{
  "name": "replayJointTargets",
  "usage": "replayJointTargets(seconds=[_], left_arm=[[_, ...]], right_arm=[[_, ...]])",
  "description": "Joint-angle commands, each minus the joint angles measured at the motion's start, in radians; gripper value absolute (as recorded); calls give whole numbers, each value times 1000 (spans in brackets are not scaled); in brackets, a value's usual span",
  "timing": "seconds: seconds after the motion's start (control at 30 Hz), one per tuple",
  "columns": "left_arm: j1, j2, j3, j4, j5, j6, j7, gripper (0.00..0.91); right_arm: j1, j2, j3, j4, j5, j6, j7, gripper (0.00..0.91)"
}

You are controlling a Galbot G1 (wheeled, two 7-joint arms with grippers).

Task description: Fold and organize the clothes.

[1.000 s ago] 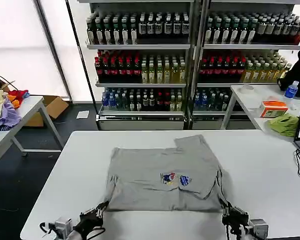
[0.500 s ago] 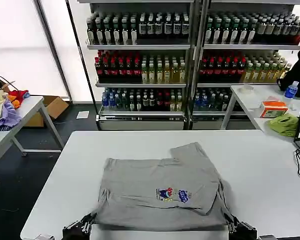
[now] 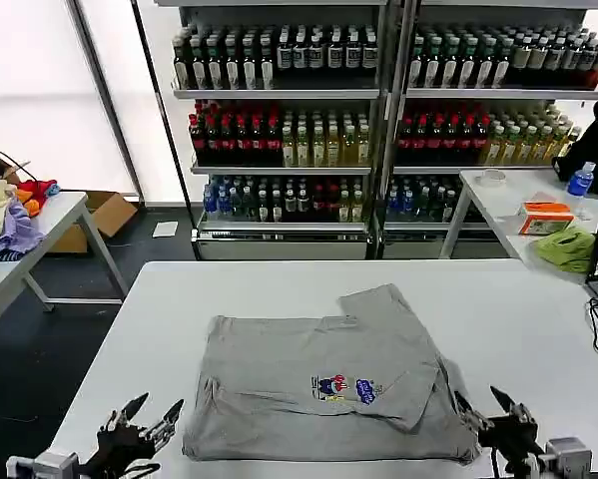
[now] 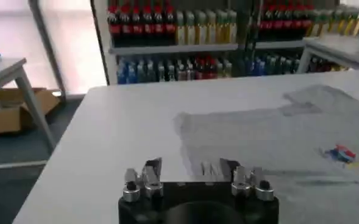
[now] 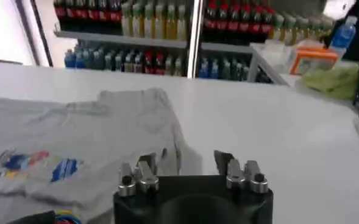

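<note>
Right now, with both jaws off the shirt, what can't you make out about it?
- Grey shirt: its collar and underlayers are hidden by its own folds, head view.
- Chest print: too small to read.
- Shirt's near hem: hidden behind left gripper and right gripper in the wrist views.

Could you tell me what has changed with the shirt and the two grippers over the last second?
Both grippers dragged the grey shirt toward the table's near edge, then let go: the left gripper and right gripper now sit open just off its near corners. The shirt stays folded, print up, on the white table.
</note>
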Motion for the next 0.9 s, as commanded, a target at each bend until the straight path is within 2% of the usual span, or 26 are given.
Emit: replayJointTargets(seconds=[0.03, 0.13, 0.17, 0.27, 0.5, 0.67, 0.8, 0.83, 0.87, 0.9], left_arm=[[-322, 84, 77, 211, -45, 3, 80, 907], [-476, 107, 159, 348, -90, 3, 133, 907], [-537, 117, 191, 431, -90, 1, 177, 907], [-642, 114, 247, 531, -57, -11, 203, 907], [-809, 73, 340, 739, -4, 2, 202, 907], [-859, 50, 389, 826, 13, 2, 196, 907], [-872, 27, 405, 862, 41, -1, 195, 907], [-870, 18, 409, 864, 42, -2, 194, 907], [-864, 14, 411, 862, 43, -2, 194, 907], [-860, 12, 412, 859, 44, -2, 195, 907]], right_arm=[[650, -32, -262, -480, -2, -16, -151, 907], [773, 12, -347, -632, -30, -15, -179, 907], [815, 34, -379, -695, -59, -14, -207, 907], [877, 76, -426, -791, -114, -15, -223, 907], [926, 144, -458, -903, -120, -12, -199, 907], [945, 211, -440, -976, -161, -15, -160, 907], [952, 241, -441, -1022, -180, -14, -164, 907], [952, 244, -445, -1025, -181, -14, -169, 836], [951, 245, -449, -1024, -180, -13, -172, 484], [949, 250, -453, -1023, -180, -14, -172, 302]])
